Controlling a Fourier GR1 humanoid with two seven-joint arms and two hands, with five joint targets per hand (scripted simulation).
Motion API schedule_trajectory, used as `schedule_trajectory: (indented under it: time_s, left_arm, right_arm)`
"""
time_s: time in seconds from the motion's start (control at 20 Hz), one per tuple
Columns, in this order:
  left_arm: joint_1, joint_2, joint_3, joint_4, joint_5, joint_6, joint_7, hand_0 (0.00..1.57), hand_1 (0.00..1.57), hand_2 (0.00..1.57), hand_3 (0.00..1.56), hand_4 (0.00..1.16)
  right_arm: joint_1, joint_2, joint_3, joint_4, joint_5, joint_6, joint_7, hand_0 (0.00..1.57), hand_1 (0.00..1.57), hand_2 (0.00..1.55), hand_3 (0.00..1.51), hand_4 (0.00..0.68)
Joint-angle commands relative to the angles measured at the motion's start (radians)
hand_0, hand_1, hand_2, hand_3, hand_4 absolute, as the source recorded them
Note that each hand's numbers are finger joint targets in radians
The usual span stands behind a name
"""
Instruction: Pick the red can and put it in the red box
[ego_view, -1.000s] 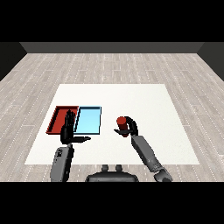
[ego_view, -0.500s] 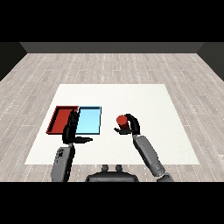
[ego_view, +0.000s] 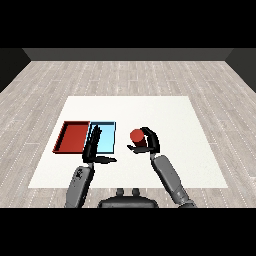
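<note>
Head view: the white bench (ego_view: 150, 112) is filling the middle of the scene, sitting on a floor of pale grey planks (ego_view: 125, 75) that is running back to a dark wall.

On the bench's left part two shallow trays are lying side by side with their long edges touching. The red tray (ego_view: 72, 137) is lying on the outer left, and the light blue tray (ego_view: 106, 137) is lying just to its right, nearer the bench's middle. Nothing is showing inside the red tray.

Two grey forearms are reaching in from the lower edge. The left forearm (ego_view: 80, 182) is rising towards the trays, and the right forearm (ego_view: 170, 177) is angling up and to the left from the lower right.

The left robot hand (ego_view: 93, 147) is hovering over the near edge of the two trays, roughly where they meet, overlapping the blue tray's near left corner. Its fingers are stretching straight up and forward, released, with the thumb sticking out to the right; it is grasping nothing.

The right robot hand (ego_view: 148, 142) is sitting well to the right of the blue tray, over bare bench. Its fingers and thumb are curling round the red can (ego_view: 136, 136), grasping it from the right side. The can is standing roughly upright in that hand, outside both trays, with its round red top facing up.
</note>
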Motion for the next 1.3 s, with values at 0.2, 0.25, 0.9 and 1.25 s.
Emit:
schedule_trajectory:
  time_s: [0.2,0.25,0.9,1.25]
  left_arm:
    - [-0.028,-0.007,-0.067,0.047,0.015,0.047,0.012,0.0,0.0,0.0,0.0,0.0]
    - [-0.037,-0.007,-0.118,0.012,0.0,0.088,0.064,0.0,0.0,0.0,0.0,0.0]
    - [-0.123,-0.007,-0.216,0.22,0.095,0.164,0.002,0.0,0.0,0.0,0.0,0.0]
    - [-0.185,-0.007,-0.311,0.393,0.203,0.203,-0.129,0.0,0.0,0.0,0.0,0.0]
  right_arm:
    - [-0.084,0.029,0.147,0.012,-0.043,-0.19,0.019,1.45,1.45,1.43,1.38,0.653]
    - [-0.024,0.029,0.013,0.013,-0.004,-0.036,-0.026,1.45,1.45,1.43,1.38,0.653]
    - [-0.042,0.029,0.098,0.079,-0.073,-0.105,-0.098,1.46,1.46,1.45,1.38,0.634]
    - [-0.083,0.029,0.144,0.025,-0.097,-0.148,-0.021,1.44,1.44,1.43,1.39,0.633]
